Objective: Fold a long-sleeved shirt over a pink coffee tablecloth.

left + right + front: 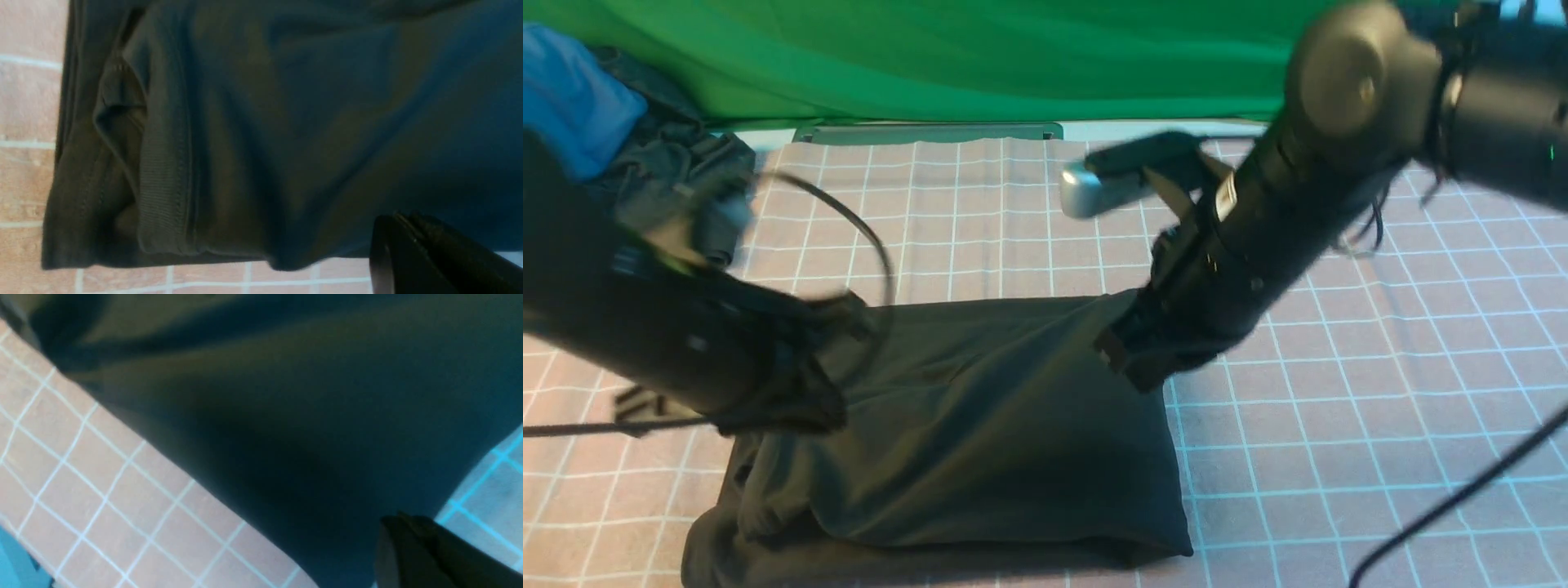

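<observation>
The black long-sleeved shirt (980,408) lies partly folded on the pink coffee tablecloth (1339,392), its far edge lying flat. My left gripper (845,327) is shut and empty above the shirt's left side, and my right gripper (1123,359) is shut and empty above its right side. In the left wrist view the shut left gripper (398,218) is above the dark fabric (286,122), with a ribbed hem (163,171) and the gridded cloth (24,102) beyond. In the right wrist view the shut right gripper (398,518) hovers above the shirt (286,416) on the tablecloth (81,465).
A green cloth (972,57) hangs along the back. A blue garment (564,98) and a smaller dark grey garment (686,171) are piled at the far left. A black cable (1462,490) crosses the near right of the tablecloth.
</observation>
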### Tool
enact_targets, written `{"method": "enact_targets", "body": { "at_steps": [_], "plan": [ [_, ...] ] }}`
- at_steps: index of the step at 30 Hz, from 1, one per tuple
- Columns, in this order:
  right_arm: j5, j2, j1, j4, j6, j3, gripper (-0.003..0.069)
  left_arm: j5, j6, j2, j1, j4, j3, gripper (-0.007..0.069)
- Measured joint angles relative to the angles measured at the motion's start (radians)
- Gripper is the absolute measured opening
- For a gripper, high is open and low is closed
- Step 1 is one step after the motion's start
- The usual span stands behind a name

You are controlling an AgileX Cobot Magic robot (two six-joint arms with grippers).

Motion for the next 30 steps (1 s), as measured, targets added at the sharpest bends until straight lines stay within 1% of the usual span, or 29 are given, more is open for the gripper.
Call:
{"method": "enact_targets", "body": {
  "at_steps": [2,7,9,11,15,20,23,26,29,30],
  "plan": [
    [-0.047,0.007,0.000,0.024,0.000,0.051,0.0037,-0.011,-0.008,0.054,-0.022,0.021,0.009,0.0013],
    [-0.104,0.060,0.000,0.042,0.000,0.105,0.0037,-0.083,-0.032,0.098,-0.027,0.058,0.107,0.0013],
    [-0.116,0.083,0.000,0.049,0.000,0.106,0.0037,-0.097,-0.066,0.098,-0.027,0.095,0.151,0.0013],
    [-0.129,0.102,0.000,0.052,0.000,0.106,0.0037,-0.130,-0.127,0.097,-0.027,0.155,0.214,0.0013],
    [-0.136,0.110,0.000,0.055,-0.013,0.106,0.0037,-0.155,-0.208,0.096,-0.028,0.221,0.255,0.0013],
    [-0.139,0.110,0.000,0.057,-0.023,0.106,0.0037,-0.146,-0.223,0.063,-0.029,0.238,0.247,0.0013],
    [-0.141,0.110,0.000,0.057,-0.028,0.106,0.0037,-0.116,-0.226,-0.020,-0.029,0.258,0.200,0.0013],
    [-0.142,0.110,0.000,0.057,-0.040,0.106,0.0037,-0.088,-0.254,-0.073,-0.022,0.277,0.141,0.0013],
    [-0.142,0.110,0.000,0.058,-0.042,0.106,0.0037,-0.053,-0.269,-0.081,0.016,0.284,0.081,0.0013],
    [-0.142,0.110,0.000,0.058,-0.043,0.106,0.0037,-0.042,-0.267,-0.069,0.052,0.284,0.055,0.0013]
  ]
}}
